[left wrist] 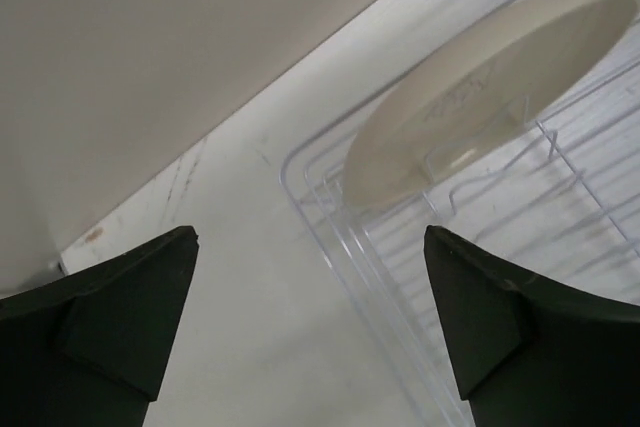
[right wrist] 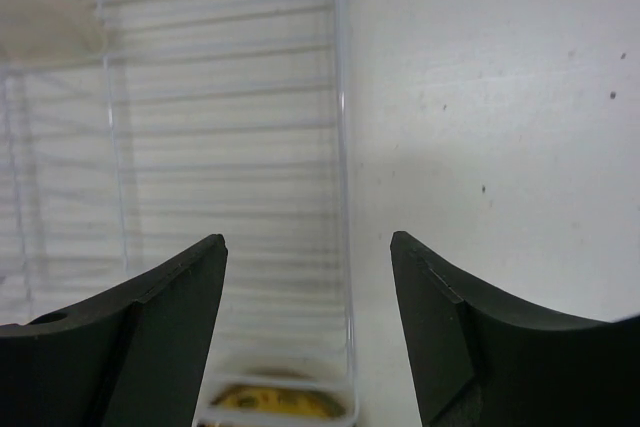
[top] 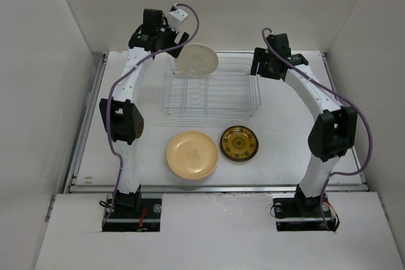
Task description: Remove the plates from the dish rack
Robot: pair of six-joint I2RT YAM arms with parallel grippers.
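The cream plate (top: 197,60) is the last one standing in the dish rack (top: 221,96). It sits propped on edge in the far-left corner and leans so that its broad face shows from above. In the left wrist view its stamped underside tilts towards the camera, and its lower rim rests among the wires.

The left gripper (left wrist: 310,239) hovers just outside that corner, fingers spread wide and holding nothing. The plate lies ahead of it and off to the right of the gap between the fingers, so I judge the gripper must shift right and line up with the rim before closing.

The right gripper (right wrist: 307,240) is also spread and empty. It hangs over the rack's far-right edge, well apart from the plate, so the left arm is clearly nearer.

A yellow plate (top: 192,154) and an amber-brown plate (top: 239,142) lie flat on the worktop (top: 285,143) in front of the rack.
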